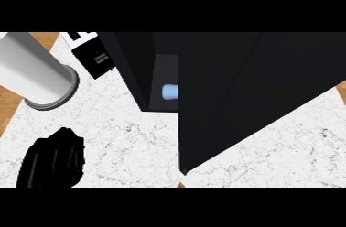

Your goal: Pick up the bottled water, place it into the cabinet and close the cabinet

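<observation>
A black cabinet [223, 61] fills the upper middle and right of the head view. Its dark door [236, 111] stands partly open, swung out over the counter toward me. Through the narrow gap a light blue bit of the bottled water [170, 91] shows inside the cabinet; the rest of the bottle is hidden. My left hand [52, 159] rests at the lower left on the white marble counter [128, 143], fingers curled, holding nothing. My right hand does not show; the door covers that side.
A tall white cylinder with a grey base ring [34, 70] stands at the left. A small black-and-white appliance [94, 56] sits beside the cabinet's left wall. Wooden floor shows past the counter's left edge.
</observation>
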### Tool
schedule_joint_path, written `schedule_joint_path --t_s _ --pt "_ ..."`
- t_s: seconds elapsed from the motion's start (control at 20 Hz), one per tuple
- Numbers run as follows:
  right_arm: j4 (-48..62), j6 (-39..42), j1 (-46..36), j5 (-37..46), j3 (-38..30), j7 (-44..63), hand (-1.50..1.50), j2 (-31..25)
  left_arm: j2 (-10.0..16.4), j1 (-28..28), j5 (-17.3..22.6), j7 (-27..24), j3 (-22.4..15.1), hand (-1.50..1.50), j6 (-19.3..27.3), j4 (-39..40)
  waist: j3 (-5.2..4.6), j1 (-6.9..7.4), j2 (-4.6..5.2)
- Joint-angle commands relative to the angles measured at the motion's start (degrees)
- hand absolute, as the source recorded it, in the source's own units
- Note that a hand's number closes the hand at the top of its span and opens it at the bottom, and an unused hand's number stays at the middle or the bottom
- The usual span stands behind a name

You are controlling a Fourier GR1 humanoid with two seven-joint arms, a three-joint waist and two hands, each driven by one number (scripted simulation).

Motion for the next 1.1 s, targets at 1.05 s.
schedule_joint_path --t_s 1.05 --pt "51.0 4.3 -30.5 -28.1 -34.3 -15.0 1.50 11.4 5.9 9.9 5.4 -4.0 10.2 1.50 -13.6 0.2 0.18 0.29 0.69"
